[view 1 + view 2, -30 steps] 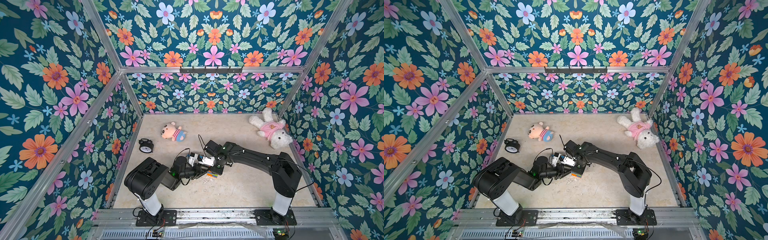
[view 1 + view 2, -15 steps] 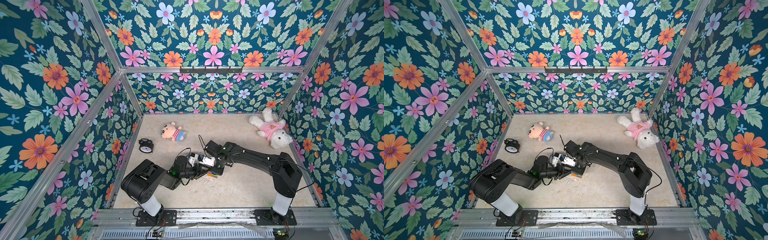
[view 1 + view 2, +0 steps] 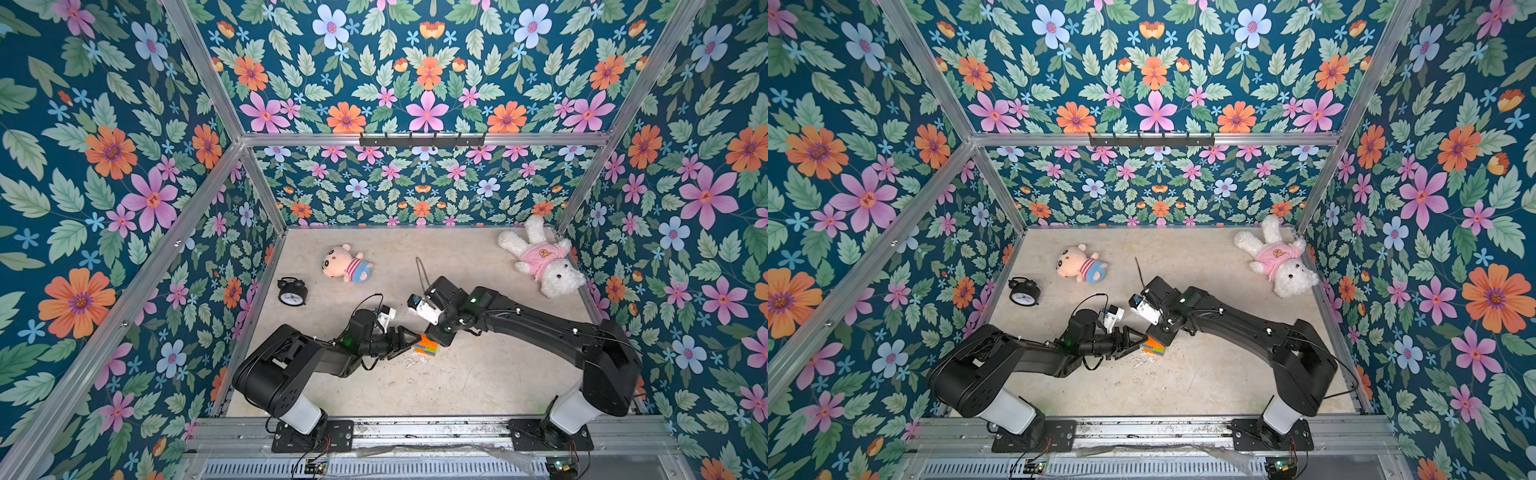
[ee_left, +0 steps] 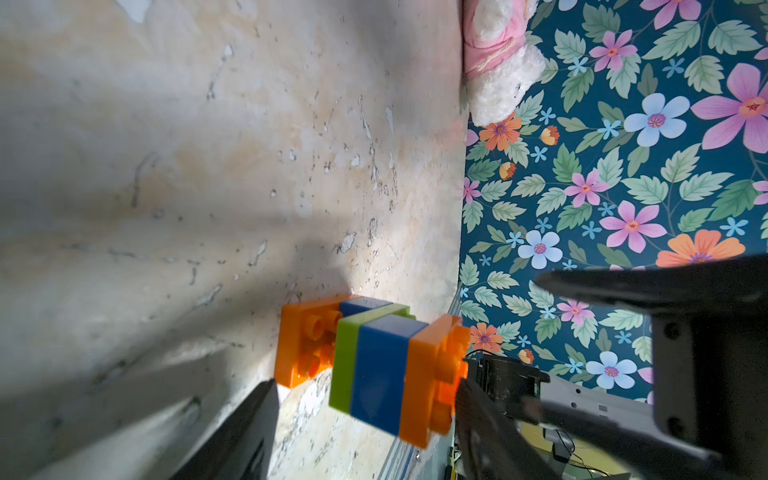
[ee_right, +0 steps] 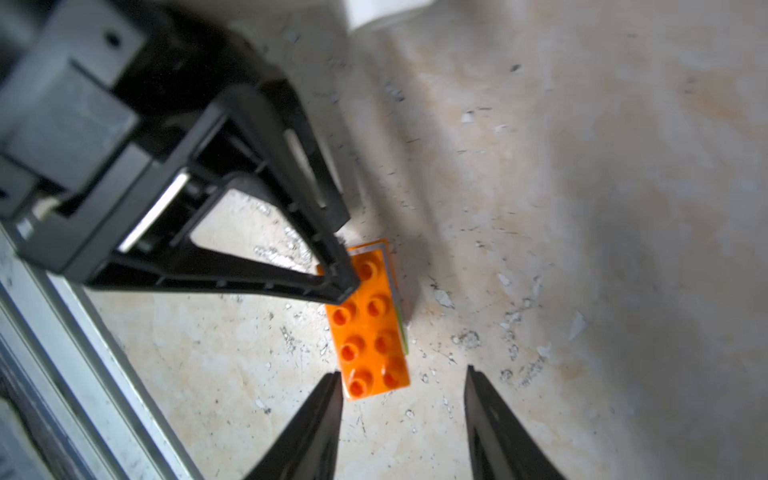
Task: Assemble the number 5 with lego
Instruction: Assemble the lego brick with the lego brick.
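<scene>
The number 5 stands upright on the table, the left gripper and right gripper both close beside it with fingers parted, grasping nothing.

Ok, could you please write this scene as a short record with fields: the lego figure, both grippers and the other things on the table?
Figure: number 5, rows orange, blue, green, blue, orange, standing on the table, studs up
Left gripper: open, reaching in from the side, figure between its fingers
Right gripper: open, pointing down over one end of the top brick
Held: nothing, as far as the views show
Other things: alarm clock, small doll, white teddy bear, all away from the figure
</scene>
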`<act>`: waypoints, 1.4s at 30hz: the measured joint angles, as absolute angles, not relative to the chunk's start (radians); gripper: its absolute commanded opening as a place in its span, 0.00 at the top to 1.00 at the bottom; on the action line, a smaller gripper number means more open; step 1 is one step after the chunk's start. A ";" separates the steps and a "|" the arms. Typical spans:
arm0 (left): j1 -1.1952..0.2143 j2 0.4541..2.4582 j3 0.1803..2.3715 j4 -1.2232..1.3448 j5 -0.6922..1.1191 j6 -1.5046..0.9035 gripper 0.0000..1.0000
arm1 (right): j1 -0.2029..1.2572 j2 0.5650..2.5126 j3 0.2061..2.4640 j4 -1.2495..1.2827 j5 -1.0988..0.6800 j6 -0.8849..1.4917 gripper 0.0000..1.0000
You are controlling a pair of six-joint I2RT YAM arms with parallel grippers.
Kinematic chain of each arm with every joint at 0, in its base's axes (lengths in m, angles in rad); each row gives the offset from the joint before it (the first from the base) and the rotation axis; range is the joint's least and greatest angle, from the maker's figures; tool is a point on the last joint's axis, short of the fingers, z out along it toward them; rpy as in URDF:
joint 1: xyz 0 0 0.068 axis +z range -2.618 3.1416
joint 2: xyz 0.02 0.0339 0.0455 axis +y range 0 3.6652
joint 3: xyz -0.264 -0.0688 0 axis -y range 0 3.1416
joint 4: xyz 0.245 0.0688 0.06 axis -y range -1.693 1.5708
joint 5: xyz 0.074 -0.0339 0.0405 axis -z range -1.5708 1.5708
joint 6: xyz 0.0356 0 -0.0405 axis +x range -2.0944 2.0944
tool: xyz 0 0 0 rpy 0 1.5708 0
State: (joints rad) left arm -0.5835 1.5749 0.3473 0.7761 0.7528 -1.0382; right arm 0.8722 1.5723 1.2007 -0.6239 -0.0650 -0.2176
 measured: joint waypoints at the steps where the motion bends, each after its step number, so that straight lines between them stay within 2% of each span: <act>1: -0.584 1.578 0.354 0.776 0.756 -1.036 0.27 | 0.847 1.547 1.172 -0.580 -0.080 -0.163 0.48; 8: -0.587 1.599 0.384 0.755 0.760 -1.021 0.29 | 0.811 1.486 1.016 -0.403 -0.167 0.156 0.47; 14: -0.587 1.607 0.384 0.741 0.763 -1.017 0.32 | 0.811 1.488 0.953 -0.319 -0.235 0.270 0.47; 29: -0.587 1.622 0.393 0.741 0.784 -1.009 0.33 | 0.822 1.560 0.945 -0.326 -0.261 0.268 0.51; 34: -0.588 1.624 0.393 0.746 0.787 -1.002 0.38 | 0.821 1.564 0.945 -0.321 -0.261 0.265 0.51; 42: -0.589 1.627 0.387 0.762 0.791 -0.995 0.39 | 0.822 1.562 0.953 -0.344 -0.249 0.259 0.51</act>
